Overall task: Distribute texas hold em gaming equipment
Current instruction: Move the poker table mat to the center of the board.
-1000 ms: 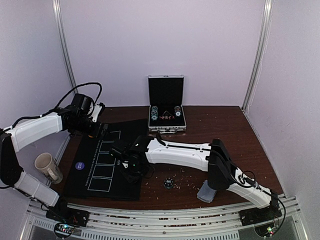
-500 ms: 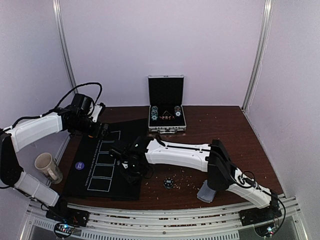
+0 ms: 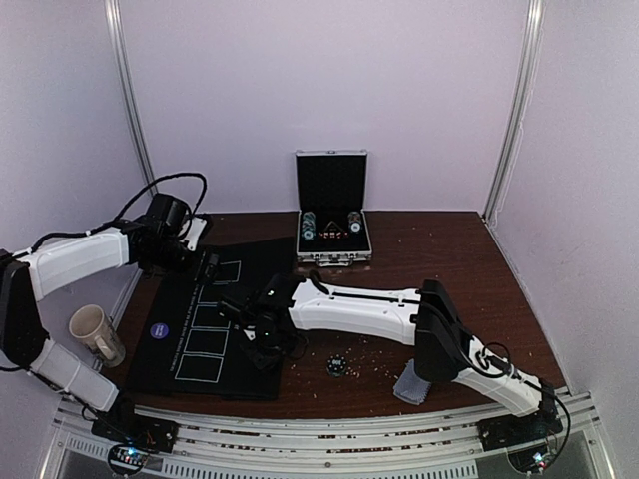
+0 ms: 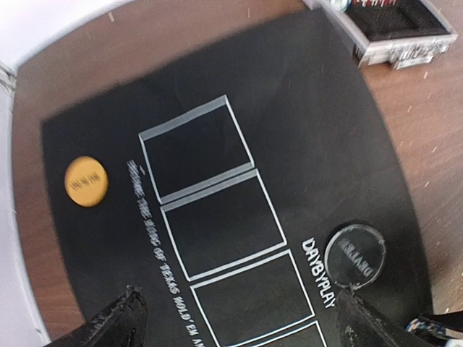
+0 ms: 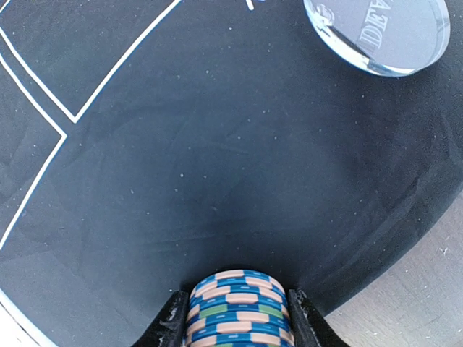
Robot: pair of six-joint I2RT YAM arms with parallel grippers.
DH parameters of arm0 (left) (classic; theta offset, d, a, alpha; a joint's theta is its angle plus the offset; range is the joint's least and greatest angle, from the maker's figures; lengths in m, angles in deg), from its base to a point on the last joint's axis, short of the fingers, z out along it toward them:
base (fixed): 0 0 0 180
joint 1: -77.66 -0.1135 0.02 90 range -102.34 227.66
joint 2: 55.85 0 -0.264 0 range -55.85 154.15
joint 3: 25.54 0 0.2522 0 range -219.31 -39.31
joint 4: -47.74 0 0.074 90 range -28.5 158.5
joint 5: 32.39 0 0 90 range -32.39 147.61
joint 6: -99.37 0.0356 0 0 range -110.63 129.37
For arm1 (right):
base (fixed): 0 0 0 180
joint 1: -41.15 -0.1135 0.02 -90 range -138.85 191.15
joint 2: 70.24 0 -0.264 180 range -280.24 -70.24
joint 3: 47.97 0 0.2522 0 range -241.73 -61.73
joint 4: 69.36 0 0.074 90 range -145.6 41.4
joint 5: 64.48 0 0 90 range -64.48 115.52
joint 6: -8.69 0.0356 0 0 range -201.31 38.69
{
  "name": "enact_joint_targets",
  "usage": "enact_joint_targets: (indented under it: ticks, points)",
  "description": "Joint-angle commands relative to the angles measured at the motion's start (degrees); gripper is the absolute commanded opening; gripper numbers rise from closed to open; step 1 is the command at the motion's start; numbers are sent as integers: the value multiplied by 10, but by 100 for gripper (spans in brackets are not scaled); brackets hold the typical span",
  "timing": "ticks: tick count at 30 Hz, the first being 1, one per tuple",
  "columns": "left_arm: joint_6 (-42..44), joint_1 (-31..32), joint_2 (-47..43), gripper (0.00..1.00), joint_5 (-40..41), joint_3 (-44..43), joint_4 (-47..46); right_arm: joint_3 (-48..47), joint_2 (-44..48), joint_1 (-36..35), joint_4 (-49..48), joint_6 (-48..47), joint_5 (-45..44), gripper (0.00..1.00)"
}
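Over the DAYBYPLAY mat, right hand clamps a chip stack; left hand gapes wide, seemingly empty.

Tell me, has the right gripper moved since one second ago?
Yes. The right gripper has gone slightly left and down in the top view, away from the loose dark chip.

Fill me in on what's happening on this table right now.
The right arm's fingers grip a stack of blue poker chips over the black hold'em mat, near the clear dealer button. The left arm's fingers hover open above the mat, where an orange button lies. The open metal case sits at the back.
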Motion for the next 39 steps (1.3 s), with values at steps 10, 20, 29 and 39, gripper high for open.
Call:
enact_joint_targets:
  ticks: [10, 20, 29, 39]
  points:
    - [-71, -161, 92, 90, -25, -1, -51, 26, 35, -13, 22, -17, 11, 0]
    - [-120, -232, 167, 79, -6, -26, -83, 36, 48, -13, -1, -32, 11, 0]
    - [-132, -272, 211, 59, -15, -19, -100, 43, 58, -13, -8, -37, 6, 0]
    - [-131, -258, 232, 38, -32, 11, -103, 45, 68, -13, -5, -38, 2, 0]
